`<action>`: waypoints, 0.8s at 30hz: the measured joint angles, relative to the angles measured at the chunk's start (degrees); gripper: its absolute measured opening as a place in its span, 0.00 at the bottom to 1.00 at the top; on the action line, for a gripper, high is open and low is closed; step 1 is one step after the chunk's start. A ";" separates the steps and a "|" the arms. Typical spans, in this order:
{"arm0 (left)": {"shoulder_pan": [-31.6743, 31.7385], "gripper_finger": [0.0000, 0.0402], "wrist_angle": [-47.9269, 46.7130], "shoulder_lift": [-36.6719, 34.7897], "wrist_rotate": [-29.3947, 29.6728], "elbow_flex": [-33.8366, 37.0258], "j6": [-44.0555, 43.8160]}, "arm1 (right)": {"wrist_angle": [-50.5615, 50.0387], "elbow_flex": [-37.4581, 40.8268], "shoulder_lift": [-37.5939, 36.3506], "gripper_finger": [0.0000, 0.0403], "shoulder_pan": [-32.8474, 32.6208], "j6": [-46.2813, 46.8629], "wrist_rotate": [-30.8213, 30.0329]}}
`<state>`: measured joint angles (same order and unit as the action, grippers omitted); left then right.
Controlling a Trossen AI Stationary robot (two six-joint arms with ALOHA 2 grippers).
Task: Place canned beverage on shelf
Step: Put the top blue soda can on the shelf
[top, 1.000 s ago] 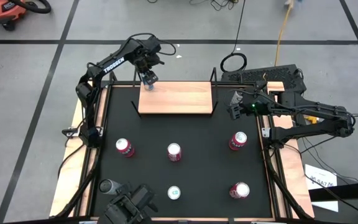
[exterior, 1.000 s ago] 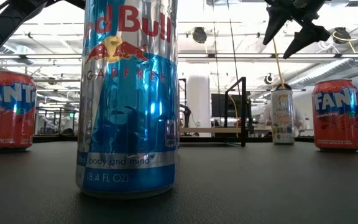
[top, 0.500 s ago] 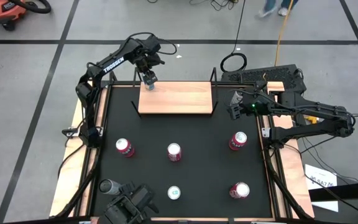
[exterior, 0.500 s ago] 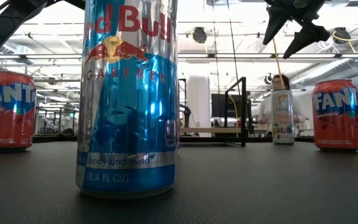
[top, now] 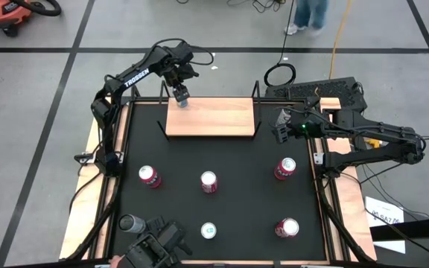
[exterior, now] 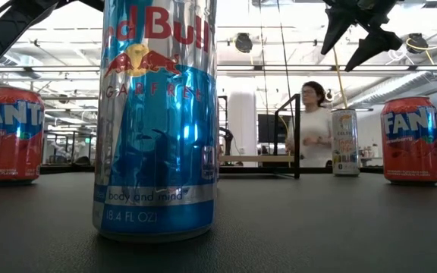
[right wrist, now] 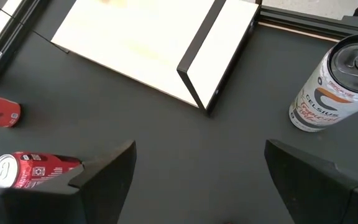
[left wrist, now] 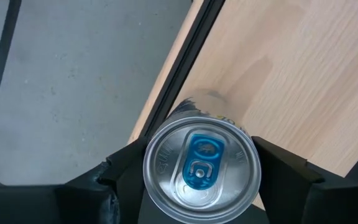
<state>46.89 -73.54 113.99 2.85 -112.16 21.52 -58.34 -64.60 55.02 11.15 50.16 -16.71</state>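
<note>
Holding a silver-topped can (left wrist: 201, 165) with a blue pull tab, the left gripper (top: 179, 92) sits over the far left corner of the shelf (top: 218, 120), its two dark fingers (left wrist: 120, 174) clamped on opposite sides of the round can body. The left wrist view shows the can's brushed metal lid and, beyond it, the pale wood grain of the board beside a black metal bracket bar (left wrist: 185, 59); whether the can's base touches the board cannot be told. From above, the shelf reads as a plain light-wood rectangle with thin black wire brackets at both ends, set at the far edge of the matte black table (top: 244, 160). The right gripper (top: 280, 125) waits beside the shelf's right end, its fingers (right wrist: 107, 171) spread wide apart and holding nothing. The right wrist view shows a white Celsius can (right wrist: 334, 84) standing just beside that bracket. The low view gives labels: a tall glossy blue Red Bull can (exterior: 158, 117) up close, red Fanta cans (exterior: 410, 140) at the sides, and a person (exterior: 309, 125) beyond the table.
</note>
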 joint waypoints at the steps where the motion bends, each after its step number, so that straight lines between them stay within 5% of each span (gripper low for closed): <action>1: 0.00 0.63 0.00 0.00 0.00 0.00 0.02 | 0.24 0.00 0.00 0.86 0.00 -0.04 0.00; 10: 0.02 0.75 -0.37 -0.31 1.29 0.00 0.37 | 1.13 0.00 0.00 0.86 0.01 -0.06 -1.42; 24: 0.02 0.76 -0.48 -7.03 5.19 -2.03 -0.04 | 5.08 0.00 0.00 0.86 0.02 -3.91 -2.69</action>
<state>46.92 -74.02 106.96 8.04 -114.19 21.47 -53.26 -64.60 55.02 11.17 46.25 -19.40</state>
